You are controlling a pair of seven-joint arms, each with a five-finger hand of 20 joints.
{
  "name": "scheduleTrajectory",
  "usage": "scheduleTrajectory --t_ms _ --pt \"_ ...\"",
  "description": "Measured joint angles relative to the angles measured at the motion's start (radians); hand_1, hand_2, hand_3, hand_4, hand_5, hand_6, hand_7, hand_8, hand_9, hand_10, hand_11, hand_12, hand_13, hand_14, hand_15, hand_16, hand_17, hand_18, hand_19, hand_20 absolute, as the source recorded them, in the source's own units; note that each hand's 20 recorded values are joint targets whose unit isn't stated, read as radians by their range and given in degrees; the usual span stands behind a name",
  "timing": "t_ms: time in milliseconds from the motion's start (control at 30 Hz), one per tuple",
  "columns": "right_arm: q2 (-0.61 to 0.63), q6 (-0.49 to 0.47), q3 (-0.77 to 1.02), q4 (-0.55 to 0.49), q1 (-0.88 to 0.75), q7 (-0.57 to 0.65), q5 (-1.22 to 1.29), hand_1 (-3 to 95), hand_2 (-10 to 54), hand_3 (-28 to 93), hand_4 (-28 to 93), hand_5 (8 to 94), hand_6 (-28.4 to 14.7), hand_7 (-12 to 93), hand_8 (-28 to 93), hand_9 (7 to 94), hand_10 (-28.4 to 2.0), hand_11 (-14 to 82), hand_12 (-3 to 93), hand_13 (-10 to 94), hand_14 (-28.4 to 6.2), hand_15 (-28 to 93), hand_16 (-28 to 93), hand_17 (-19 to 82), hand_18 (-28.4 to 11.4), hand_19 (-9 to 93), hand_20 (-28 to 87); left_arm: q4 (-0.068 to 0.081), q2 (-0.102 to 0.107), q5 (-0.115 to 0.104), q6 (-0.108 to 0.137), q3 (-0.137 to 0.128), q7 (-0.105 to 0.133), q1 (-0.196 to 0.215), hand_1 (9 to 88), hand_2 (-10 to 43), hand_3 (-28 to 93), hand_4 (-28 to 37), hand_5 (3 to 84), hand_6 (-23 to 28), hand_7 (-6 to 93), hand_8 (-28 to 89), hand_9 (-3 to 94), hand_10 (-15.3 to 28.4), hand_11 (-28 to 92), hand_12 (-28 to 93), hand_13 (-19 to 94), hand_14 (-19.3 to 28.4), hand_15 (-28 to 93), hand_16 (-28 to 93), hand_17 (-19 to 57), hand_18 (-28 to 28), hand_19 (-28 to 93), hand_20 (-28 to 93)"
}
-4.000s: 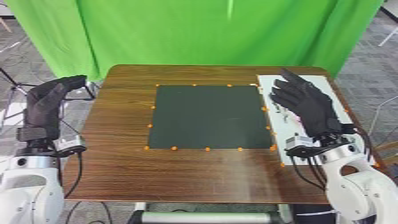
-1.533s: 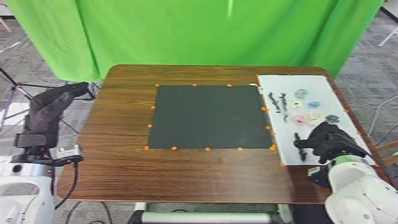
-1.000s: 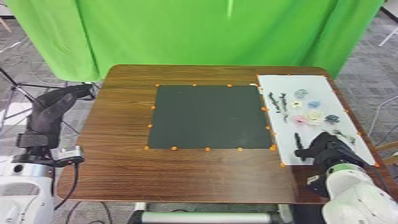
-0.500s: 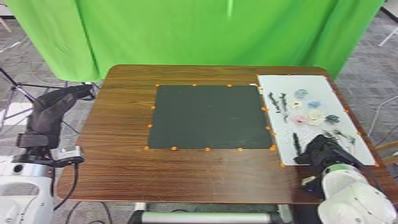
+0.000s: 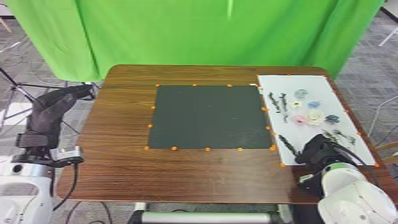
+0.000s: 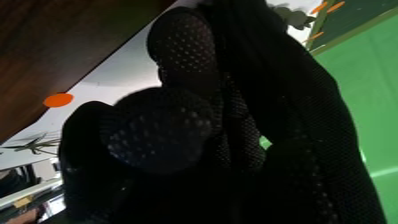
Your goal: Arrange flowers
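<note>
Flowers, twigs and sprigs lie on the white board, the right hand covering part of its near end. A dark twig meets that hand (gripped or not, I can't tell) and leans more than a moment ago. The left hand, loosely open, is beside the brown surface. Behind hangs a green curtain.

A green curtain hangs in folds across the top of the frame, behind the brown wooden tabletop (its far corners are rounded). Grey carpet spreads out on both sides, with a bright patch at the left of the frame. Thin black stand legs rise at the left edge. A pale cable curves over the carpet at the right, above a piece of light wood at the edge. A pale metal bar crosses the bottom centre.
</note>
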Motion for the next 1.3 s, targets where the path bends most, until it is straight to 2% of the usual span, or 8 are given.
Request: scheduleTrajectory --t_ms 300,633,767,900,1033,1167,1233,1300 --pt "0.012 0.148 -0.008 0.011 -0.019 -0.031 -0.003 61.7 -9.5 55 -6 76.7 -4.8 31 29 90.5 -11.9 39.0 29.3 94 -1.4 60 23 73 -6.8 92 35 -0.001 -0.002 0.000 -0.004 -0.001 -0.004 0.000 23.8 -2.3 63 -19.0 51.0 2.8 14.4 -6 43.8 13.6 15 11 27 14.7 6 2 1.3 9.1 0 13" --pt "0.016 0.196 0.002 -0.007 -0.021 -0.051 -0.008 61.2 -9.5 55 -5 77.2 -5.1 32 29 91.1 -12.0 40.3 28.5 94 -1.2 62 21 74 -6.6 93 34 -0.001 -0.001 -0.001 -0.006 -0.002 -0.005 0.001 23.9 -2.2 63 -19.1 51.0 2.9 14.5 -6 43.7 13.7 15 11 27 14.6 6 2 1.3 9.1 0 13" --pt "0.017 0.225 -0.004 -0.019 -0.014 -0.057 0.006 61.1 -9.5 56 -4 77.4 -5.1 32 28 91.4 -11.9 40.2 28.2 94 -1.2 62 21 74 -6.6 93 34 0.005 0.016 -0.008 -0.005 -0.008 -0.008 0.001 23.9 -2.0 63 -19.5 51.0 2.8 14.5 -6 43.8 13.7 15 11 27 14.6 6 2 1.4 9.2 0 13" --pt "0.022 0.252 -0.036 -0.021 0.021 -0.064 0.027 61.0 -9.5 56 -4 77.7 -5.2 32 28 91.7 -11.8 40.3 27.7 94 -1.2 63 21 74 -6.3 93 34 0.043 0.082 -0.019 -0.004 -0.019 -0.013 -0.001 23.5 -1.5 63 -20.5 51.1 2.8 14.6 -6 43.7 13.6 15 11 27 14.4 6 1 1.5 9.1 0 13" --pt "0.025 0.266 -0.107 -0.011 0.097 -0.071 0.038 61.0 -9.5 56 -3 77.9 -5.5 32 28 92.0 -11.8 40.3 27.4 94 -1.3 63 20 75 -6.2 93 33 0.118 0.174 -0.029 0.004 -0.030 -0.015 -0.017 22.7 -1.4 64 -21.5 51.5 2.7 15.3 -6 43.8 13.5 15 11 27 14.3 6 1 1.6 9.0 0 13" --pt "0.019 0.268 -0.189 0.005 0.190 -0.083 0.053 60.8 -9.5 56 -3 78.1 -5.4 32 28 92.2 -11.7 40.4 27.2 94 -1.3 63 20 75 -6.1 93 33 0.190 0.243 -0.046 0.040 -0.043 -0.014 -0.038 21.7 -1.1 65 -22.6 52.1 2.6 15.8 -6 43.9 13.4 15 11 28 14.0 6 1 1.8 8.8 1 13" --pt "0.010 0.267 -0.227 0.012 0.235 -0.090 0.066 60.8 -9.5 56 -3 78.1 -5.4 32 28 92.3 -11.7 40.5 27.1 94 -1.3 63 20 75 -6.1 93 33 0.206 0.263 -0.064 0.073 -0.053 -0.014 -0.040 21.2 -1.0 65 -23.4 52.1 2.6 16.0 -7 43.9 13.4 15 10 28 13.9 7 1 1.9 8.7 1 13" --pt "-0.005 0.265 -0.268 0.019 0.278 -0.098 0.080 60.8 -9.5 56 -3 78.1 -5.4 32 28 92.3 -11.7 40.5 27.0 94 -1.3 64 20 75 -6.0 93 33 0.210 0.271 -0.084 0.104 -0.064 -0.013 -0.039 20.8 -1.0 65 -24.1 52.1 2.5 16.1 -7 43.9 13.4 15 10 28 13.7 7 1 2.0 8.7 1 13"
